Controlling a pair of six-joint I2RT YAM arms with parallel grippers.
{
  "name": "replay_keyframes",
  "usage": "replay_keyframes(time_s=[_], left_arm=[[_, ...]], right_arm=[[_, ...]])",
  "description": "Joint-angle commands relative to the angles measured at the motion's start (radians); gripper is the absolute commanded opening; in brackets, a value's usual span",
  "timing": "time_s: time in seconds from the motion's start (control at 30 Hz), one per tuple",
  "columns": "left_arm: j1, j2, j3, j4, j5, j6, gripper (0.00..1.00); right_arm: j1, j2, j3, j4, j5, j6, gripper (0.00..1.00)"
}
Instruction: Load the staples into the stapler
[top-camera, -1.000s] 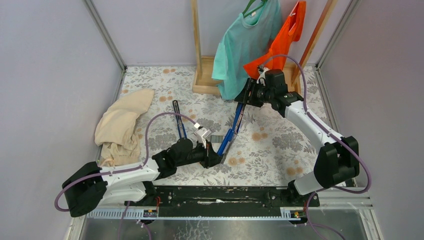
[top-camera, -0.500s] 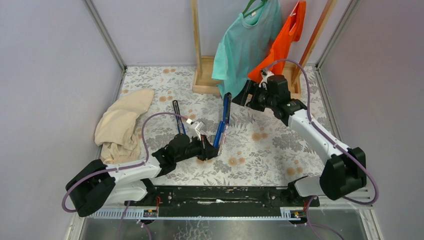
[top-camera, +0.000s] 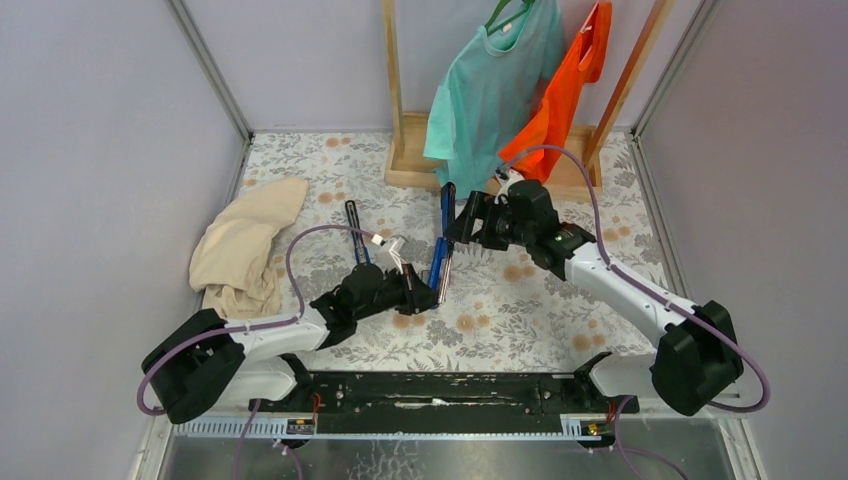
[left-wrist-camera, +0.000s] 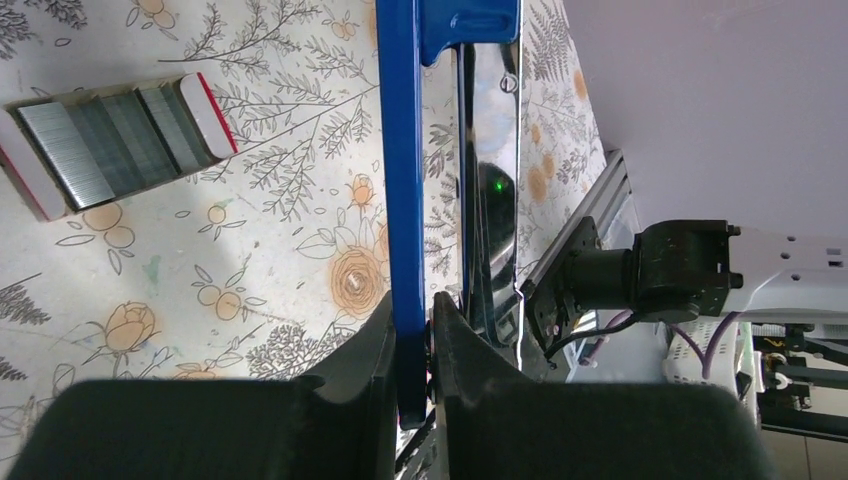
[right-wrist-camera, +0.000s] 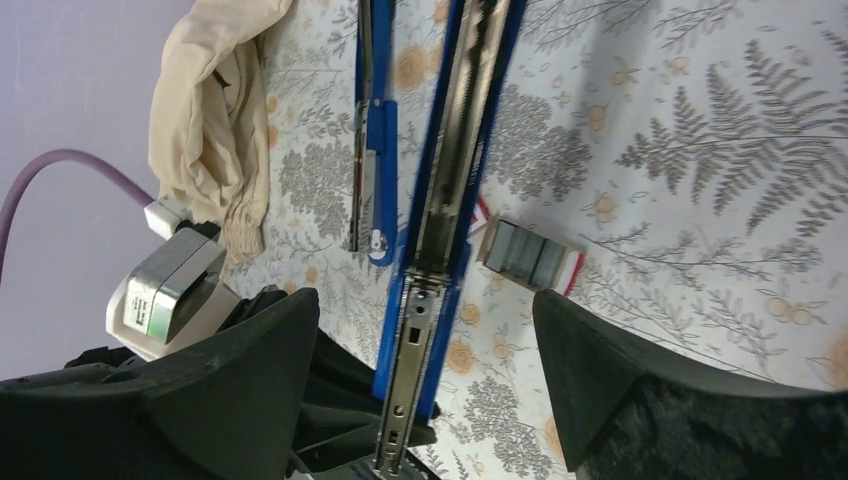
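Top: right gripper (top-camera: 462, 222) has let go, jaws wide, empty. Blue stapler (top-camera: 440, 245) swung from slanting right to pointing away, left gripper (top-camera: 425, 297) clamped on its near end.
Left wrist: staples (left-wrist-camera: 115, 140) on tabletop (left-wrist-camera: 250, 300) beside stapler, lying crosswise.
Right wrist: stapler open, long axis near-to-far; looks ready for loading.

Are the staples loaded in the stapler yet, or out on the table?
Out. The staples lie on the table beside the open stapler, with a clear gap between them in the left wrist view.
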Motion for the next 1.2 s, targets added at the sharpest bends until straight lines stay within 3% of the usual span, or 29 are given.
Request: replay_keyframes(time_s=[0.0,0.37,0.57,0.87,1.0,1.1,1.17], left_arm=[[0.005,0.008,0.061,0.183,-0.023,-0.017,0.00],[0.006,0.001,0.064,0.177,-0.057,-0.040,0.00],[0.005,0.021,0.074,0.184,-0.048,-0.044,0.00],[0.005,0.025,0.081,0.187,-0.042,-0.042,0.00],[0.005,0.026,0.086,0.180,-0.041,-0.036,0.00],[0.006,0.028,0.086,0.172,-0.042,-0.030,0.01],[0.005,0.028,0.085,0.160,-0.044,-0.027,0.08]], right_arm=[[0.049,0.030,-0.004,0.101,0.026,0.043,0.83],[0.090,0.071,-0.016,0.098,0.100,0.067,0.67],[0.100,0.077,-0.019,0.112,0.080,0.068,0.49],[0.109,0.108,-0.005,0.117,0.069,0.070,0.44],[0.114,0.113,-0.005,0.126,0.068,0.070,0.36],[0.115,0.114,0.000,0.115,0.073,0.059,0.21],[0.115,0.111,0.005,0.103,0.080,0.047,0.10]])
